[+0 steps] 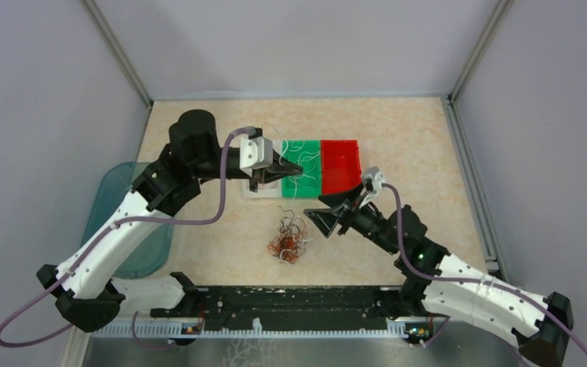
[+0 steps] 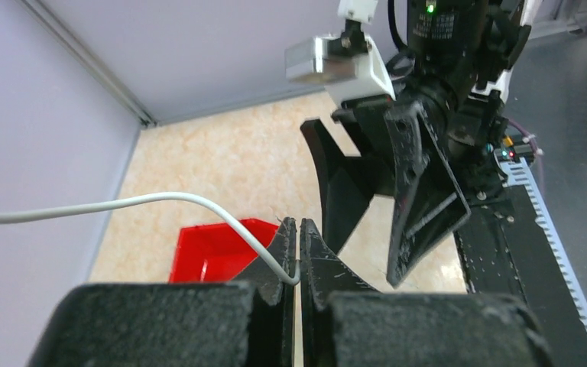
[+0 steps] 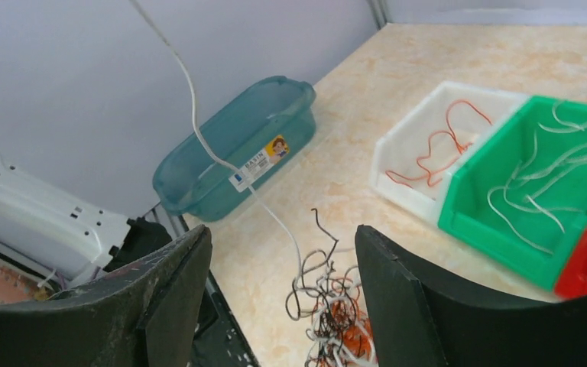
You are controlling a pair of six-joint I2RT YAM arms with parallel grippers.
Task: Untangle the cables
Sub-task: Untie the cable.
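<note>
A tangle of thin orange, white and black cables point(image 1: 290, 241) lies on the table in front of the bins and shows between the right fingers in the right wrist view as a tangle point(image 3: 332, 306). My left gripper point(image 1: 296, 168) hovers over the green bin point(image 1: 303, 170). It is shut point(image 2: 299, 226) on one white cable point(image 2: 160, 199), which arcs away to the left. That white cable point(image 3: 191, 99) rises from the pile up out of the frame. My right gripper point(image 1: 329, 218) hangs open point(image 3: 283, 233) just right of the pile, with nothing between its fingers.
A white bin point(image 3: 386, 149) holds orange cables, the green bin point(image 3: 497, 229) holds white cables, and a red bin point(image 1: 340, 164) stands to its right. A teal tub point(image 1: 134, 222) sits at the table's left edge. The black rail point(image 1: 290, 306) runs along the near edge.
</note>
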